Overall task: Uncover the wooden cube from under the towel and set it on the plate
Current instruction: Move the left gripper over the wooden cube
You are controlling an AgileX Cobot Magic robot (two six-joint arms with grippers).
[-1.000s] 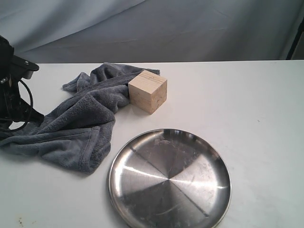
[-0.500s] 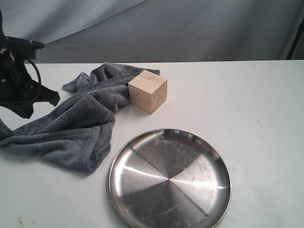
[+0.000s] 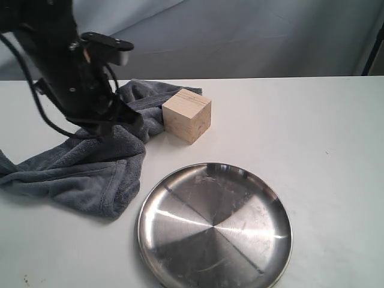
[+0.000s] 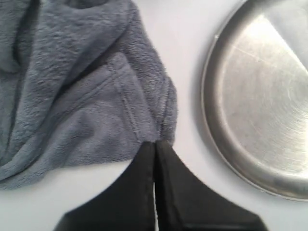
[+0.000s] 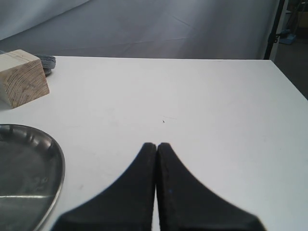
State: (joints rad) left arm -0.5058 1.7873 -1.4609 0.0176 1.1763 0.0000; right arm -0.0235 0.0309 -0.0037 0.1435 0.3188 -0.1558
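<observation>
Exterior view | wooden cube [image 3: 186, 115] exposed beyond plate [image 3: 214, 228] | towel [image 3: 90, 165] bunched beside plate, clearing access | left gripper [image 4: 155, 144], right gripper [image 5: 157, 147] clenched empty

Soft, even light; glare streaks fan across the plate [image 3: 215, 227], and the wrist views look slightly soft.

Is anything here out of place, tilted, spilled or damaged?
Nothing is spilled or damaged. The towel lies crumpled, with one fold against the cube, which stands upright and uncovered. The plate shows scratches, but it lies flat.
</observation>
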